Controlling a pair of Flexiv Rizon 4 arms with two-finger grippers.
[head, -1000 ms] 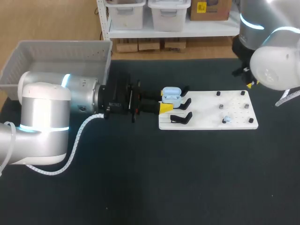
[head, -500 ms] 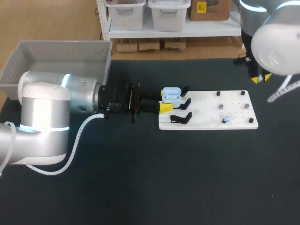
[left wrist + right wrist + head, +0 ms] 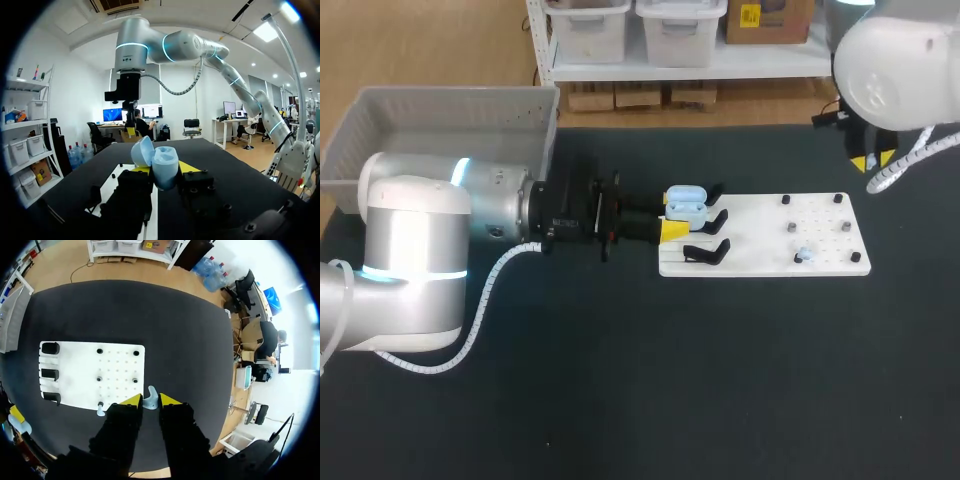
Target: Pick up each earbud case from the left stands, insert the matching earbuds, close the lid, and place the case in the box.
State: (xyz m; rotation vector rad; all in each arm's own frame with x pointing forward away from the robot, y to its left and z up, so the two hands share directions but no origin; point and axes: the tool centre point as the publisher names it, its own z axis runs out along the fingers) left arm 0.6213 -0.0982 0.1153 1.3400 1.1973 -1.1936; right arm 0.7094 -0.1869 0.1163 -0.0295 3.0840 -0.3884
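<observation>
My left gripper reaches in from the left and is shut on a light blue earbud case with its lid open, held at the left end of the white board by the black stands. In the left wrist view the open case sits between the yellow tips. My right gripper hangs above the table's far right, past the board. In the right wrist view it is shut on a pale blue earbud. A second earbud sits on a peg on the board.
A grey slatted box stands at the back left of the black table, behind my left arm. Small black pegs dot the board's right half. Three black stands line the board's left edge.
My right arm has swung over the far right corner, its gripper shifting a little right and toward the back. The left arm and the case have stayed still.
</observation>
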